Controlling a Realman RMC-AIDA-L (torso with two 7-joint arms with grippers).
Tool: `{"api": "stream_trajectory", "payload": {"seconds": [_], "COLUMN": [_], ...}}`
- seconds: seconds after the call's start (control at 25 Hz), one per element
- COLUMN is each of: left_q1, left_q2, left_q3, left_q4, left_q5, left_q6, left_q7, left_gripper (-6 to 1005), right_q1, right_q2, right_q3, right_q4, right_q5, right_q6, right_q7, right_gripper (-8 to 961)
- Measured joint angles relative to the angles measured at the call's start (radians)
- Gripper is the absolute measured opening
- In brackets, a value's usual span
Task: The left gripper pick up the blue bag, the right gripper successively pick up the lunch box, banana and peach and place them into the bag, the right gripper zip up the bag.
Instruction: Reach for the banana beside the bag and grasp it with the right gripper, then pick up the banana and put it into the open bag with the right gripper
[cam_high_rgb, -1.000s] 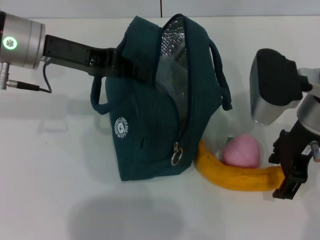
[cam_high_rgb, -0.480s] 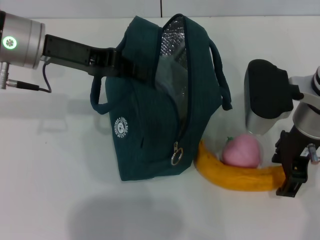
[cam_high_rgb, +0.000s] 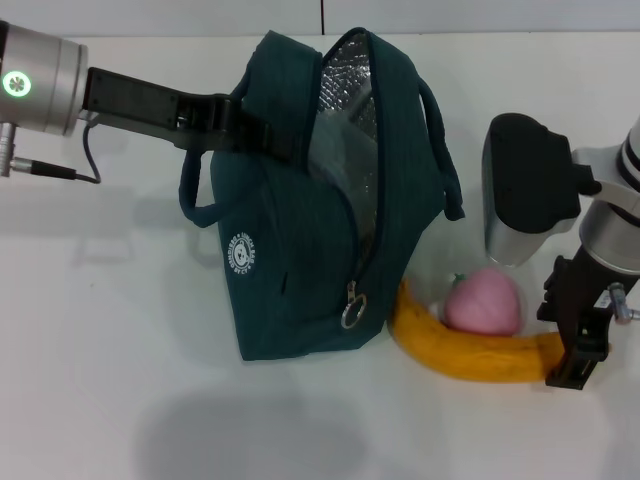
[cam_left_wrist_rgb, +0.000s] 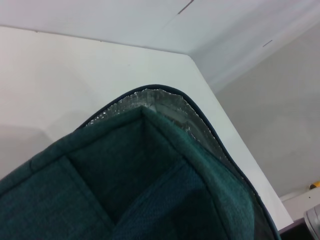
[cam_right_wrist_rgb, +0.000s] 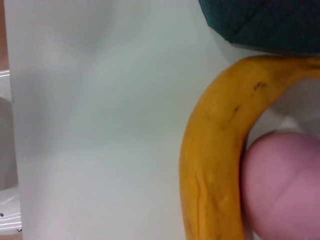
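The blue bag (cam_high_rgb: 310, 240) stands in the middle of the table, unzipped, with its foil lining (cam_high_rgb: 345, 110) showing. My left gripper (cam_high_rgb: 258, 132) is shut on the bag's upper left rim; the left wrist view looks along that rim (cam_left_wrist_rgb: 165, 107). To the right of the bag lies the banana (cam_high_rgb: 465, 352), with the pink peach (cam_high_rgb: 483, 302) touching it just behind; the right wrist view shows the banana (cam_right_wrist_rgb: 215, 165) and peach (cam_right_wrist_rgb: 282, 185) pressed together. My right gripper (cam_high_rgb: 572, 338) is open, its fingers on either side of the banana's right end. The lunch box is hidden.
The bag's zipper ring (cam_high_rgb: 352, 315) hangs near the banana's left tip. One handle (cam_high_rgb: 445, 160) droops over the bag's right side. The bulky right wrist housing (cam_high_rgb: 525, 190) hovers just behind the peach. White table (cam_high_rgb: 120, 380) stretches left and forward.
My right gripper has barely moved and is still around the banana's right end. Bag, banana, peach and left arm have not moved.
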Motion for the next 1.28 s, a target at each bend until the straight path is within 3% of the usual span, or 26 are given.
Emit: {"api": "stream_trajectory", "payload": {"seconds": [0.24, 0.88, 1.08, 1.28], "left_q1": [0.000, -0.004, 0.003, 0.011], "left_q2": [0.000, 0.000, 0.001, 0.001], "left_q3": [0.000, -0.001, -0.002, -0.002], "left_q4": [0.000, 0.000, 0.000, 0.005], "left_q5": [0.000, 0.000, 0.000, -0.004], "left_q6": [0.000, -0.001, -0.001, 0.000], "left_q7": [0.000, 0.001, 0.001, 0.001], "left_gripper": [35, 35, 35, 35], "right_q1": [0.008, 0.021, 0.006, -0.020], "right_q2": [0.001, -0.001, -0.004, -0.009], "right_q3": [0.000, 0.000, 0.022, 0.110], "right_q4": [0.001, -0.020, -0.102, -0.190], "right_q5": [0.004, 0.062, 0.072, 0.072], "right_q6": [-0.003, -0.095, -0.158, -0.233], "right_q7": [0.000, -0.041, -0.056, -0.059], "right_gripper": [748, 459, 456, 453]}}
